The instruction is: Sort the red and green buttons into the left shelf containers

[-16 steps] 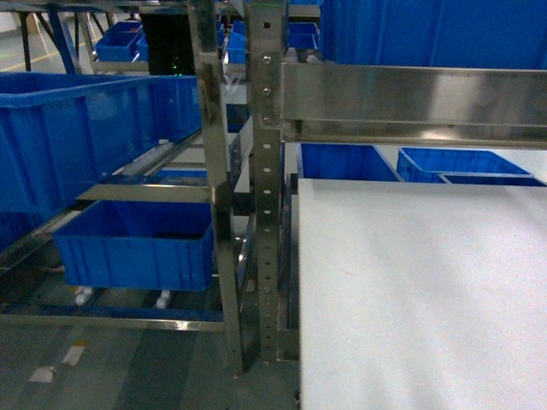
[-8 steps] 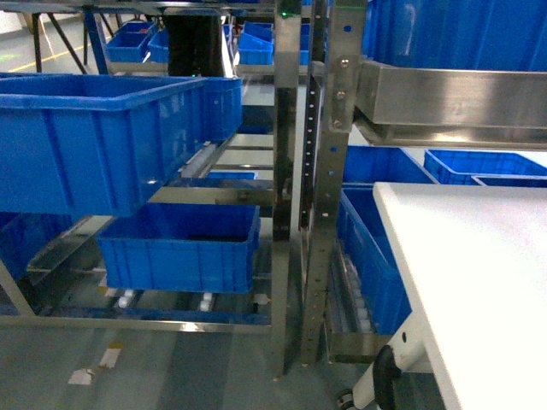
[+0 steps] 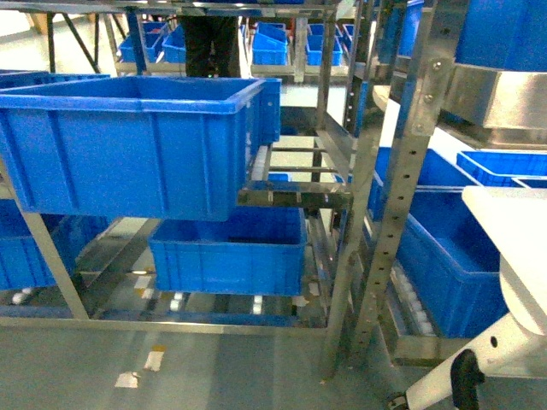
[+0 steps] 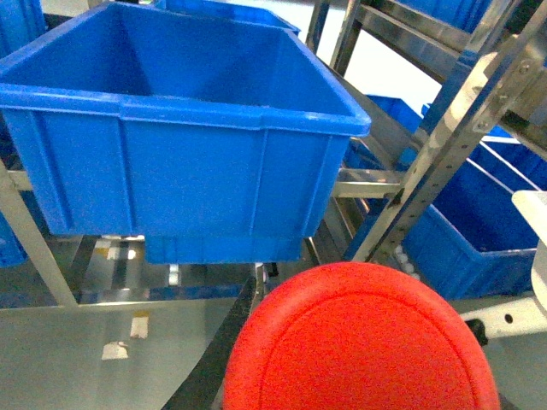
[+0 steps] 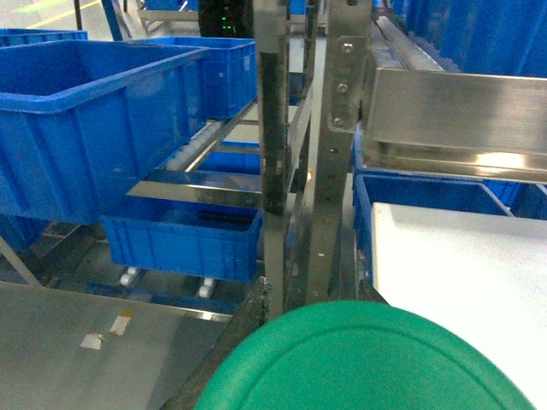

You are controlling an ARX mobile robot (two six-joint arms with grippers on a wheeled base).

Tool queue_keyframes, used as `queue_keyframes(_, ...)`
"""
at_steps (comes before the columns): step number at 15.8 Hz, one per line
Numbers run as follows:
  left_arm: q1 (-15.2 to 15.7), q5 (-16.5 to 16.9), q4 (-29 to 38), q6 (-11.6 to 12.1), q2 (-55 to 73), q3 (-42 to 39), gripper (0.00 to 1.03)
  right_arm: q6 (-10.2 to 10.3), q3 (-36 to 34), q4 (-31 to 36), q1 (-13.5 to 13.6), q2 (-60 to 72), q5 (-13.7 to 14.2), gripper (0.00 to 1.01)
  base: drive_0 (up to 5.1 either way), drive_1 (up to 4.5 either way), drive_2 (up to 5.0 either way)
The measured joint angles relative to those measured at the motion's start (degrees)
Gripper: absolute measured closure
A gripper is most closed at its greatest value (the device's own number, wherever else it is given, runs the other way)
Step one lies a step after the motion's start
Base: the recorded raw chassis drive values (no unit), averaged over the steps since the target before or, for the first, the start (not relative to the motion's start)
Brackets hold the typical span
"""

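— Where are the buttons?
— Red cap [image 4: 359,342] fills the left wrist view, green cap [image 5: 367,359] the right (grip unreadable); big blue crate [image 3: 128,141] on steel shelving [image 3: 389,213], grey floor [image 3: 214,367].

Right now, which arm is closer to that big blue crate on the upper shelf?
Left. Its red button sits just before the crate; the right arm's green button views it from farther off.

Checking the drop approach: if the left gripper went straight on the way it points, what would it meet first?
Probably the near wall of the large blue crate on the upper shelf; the red button sits below its rim, though depth is unclear.
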Motion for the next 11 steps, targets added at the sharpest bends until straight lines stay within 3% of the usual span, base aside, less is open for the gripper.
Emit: queue_keyframes(11,0.0,0.0,0.1,0.0,0.0,0.0,0.77,0.0,0.0,0.3,0.0,0.0,0.0,0.76,-5.0,2.45,2.4)
